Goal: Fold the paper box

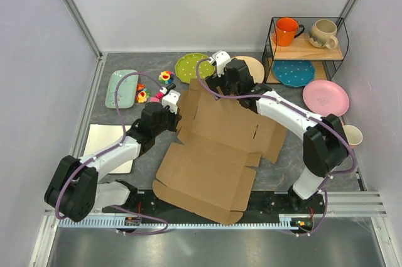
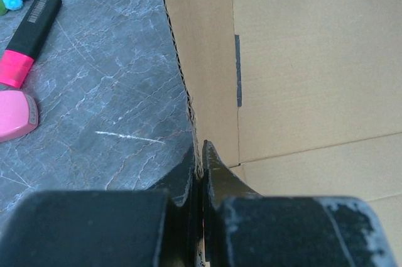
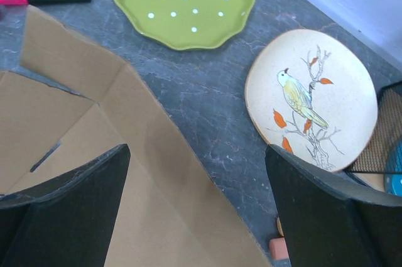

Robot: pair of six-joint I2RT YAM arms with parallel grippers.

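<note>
The paper box (image 1: 217, 147) is a brown cardboard die-cut lying mostly flat in the table's middle, its far flaps raised. My left gripper (image 1: 164, 111) is shut on the box's left flap edge; in the left wrist view the fingers (image 2: 217, 173) pinch the corrugated edge of the box (image 2: 301, 72). My right gripper (image 1: 231, 77) is open above the box's far edge. In the right wrist view its fingertips (image 3: 100, 179) straddle the edge of the box (image 3: 125, 173), one over cardboard, one over the table beside a bird plate (image 3: 311, 97).
A green dotted plate (image 1: 193, 67), a mint tray (image 1: 122, 88), small toys and a pink marker (image 2: 28, 41) lie at the back left. A white tray (image 1: 103, 142) lies left. A wire shelf (image 1: 308, 47) with mugs, a pink plate (image 1: 325, 97) and a cup (image 1: 352, 135) stand right.
</note>
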